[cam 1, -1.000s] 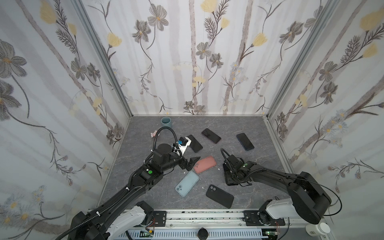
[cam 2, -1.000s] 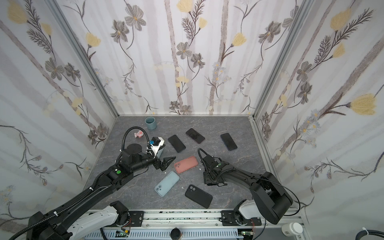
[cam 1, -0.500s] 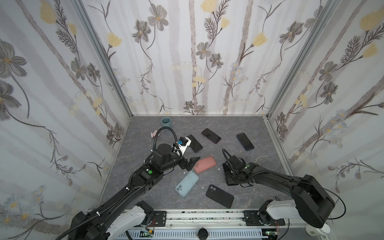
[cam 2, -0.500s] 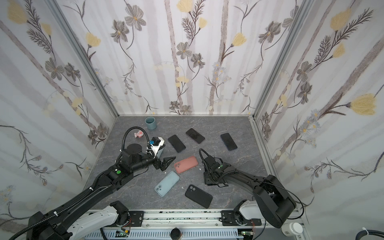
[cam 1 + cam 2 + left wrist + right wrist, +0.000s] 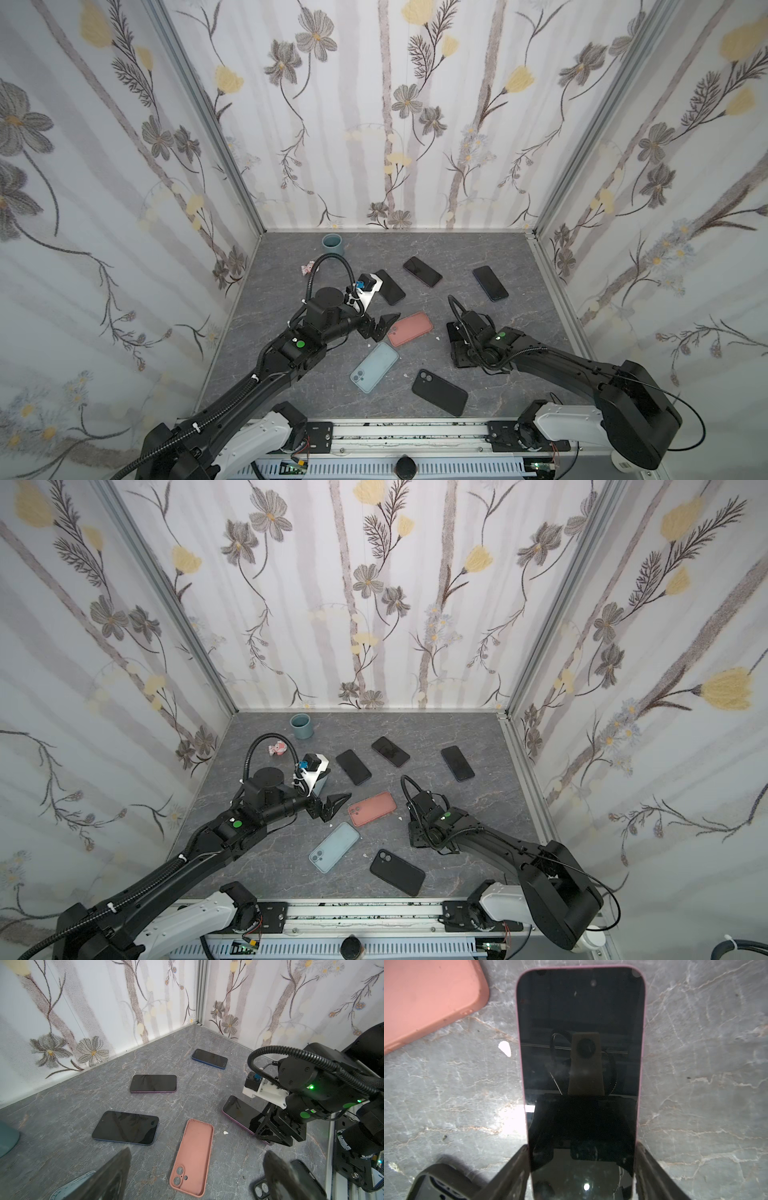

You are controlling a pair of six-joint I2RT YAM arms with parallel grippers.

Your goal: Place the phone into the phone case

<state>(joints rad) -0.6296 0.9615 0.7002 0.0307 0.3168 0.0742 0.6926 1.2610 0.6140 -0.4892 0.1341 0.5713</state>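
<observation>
The right gripper (image 5: 581, 1147) clamps the long edges of a pink-rimmed phone (image 5: 580, 1043), screen up, near one end — the pick-up step, though whether it is clear of the table (image 5: 695, 1064) is uncertain. The salmon phone case (image 5: 410, 329) lies open side up just beside it, the left gripper (image 5: 380, 326) spread wide and empty at its camera-hole end. Next, the phone likely needs lining up over the case and pressing in.

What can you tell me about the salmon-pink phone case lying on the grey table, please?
The salmon-pink soft-looking phone case lies flat, empty and hollow side up on the grey marbled table, raised rim all round, two round lens holes plus a smaller one at one end. The open left pincer hovers beside that end; contact unclear.
</observation>
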